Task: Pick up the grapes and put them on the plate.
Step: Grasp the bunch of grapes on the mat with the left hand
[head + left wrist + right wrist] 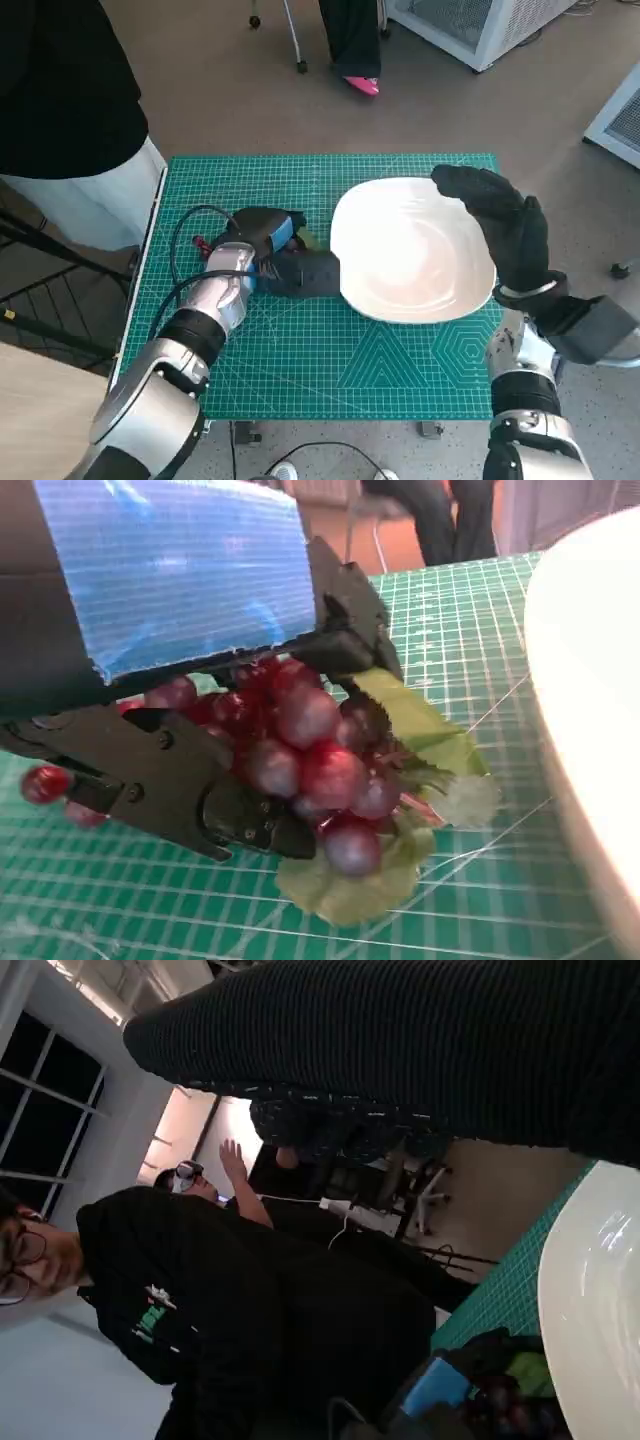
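Glossy dark-red grapes [300,755], green leaves

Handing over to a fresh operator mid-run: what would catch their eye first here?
The big white plate on the green mat, with the gloved right hand over its right rim. Just left of the plate, the blue-taped left hand has its black fingers round a red bunch of grapes with pale green leaves.

Left hand [272,250] (blue-taped) beside plate [412,250]; right hand [505,225] over rim.
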